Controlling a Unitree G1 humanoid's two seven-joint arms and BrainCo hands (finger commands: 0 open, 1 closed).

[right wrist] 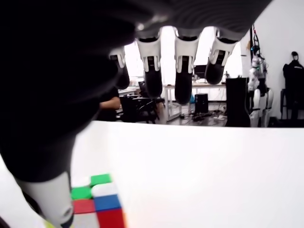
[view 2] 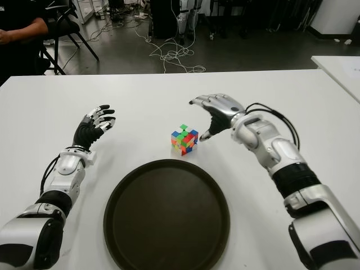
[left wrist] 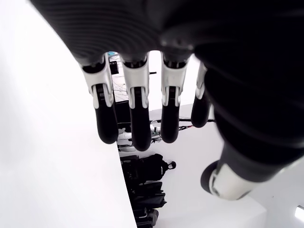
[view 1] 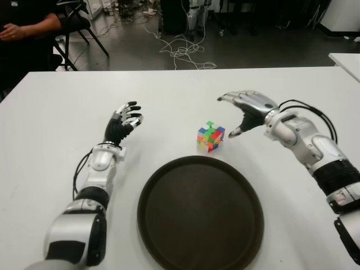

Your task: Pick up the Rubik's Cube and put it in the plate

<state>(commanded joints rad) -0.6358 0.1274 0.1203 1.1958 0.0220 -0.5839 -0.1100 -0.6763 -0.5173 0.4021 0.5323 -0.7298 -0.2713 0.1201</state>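
Observation:
The Rubik's Cube (view 1: 211,136) stands on the white table (view 1: 56,112), just beyond the far rim of the round dark brown plate (view 1: 201,214). My right hand (view 1: 237,112) hovers just right of and above the cube, fingers spread and open, thumb tip close to the cube's right side, holding nothing. In the right wrist view the cube (right wrist: 97,204) shows beside the thumb, apart from the fingers (right wrist: 183,71). My left hand (view 1: 125,121) shows left of the cube, fingers relaxed and open, well apart from it.
A person's arm (view 1: 28,25) and a black chair (view 1: 79,28) lie beyond the table's far left corner. Cables (view 1: 180,50) trail on the floor behind. A second white table (view 1: 346,59) shows at the far right.

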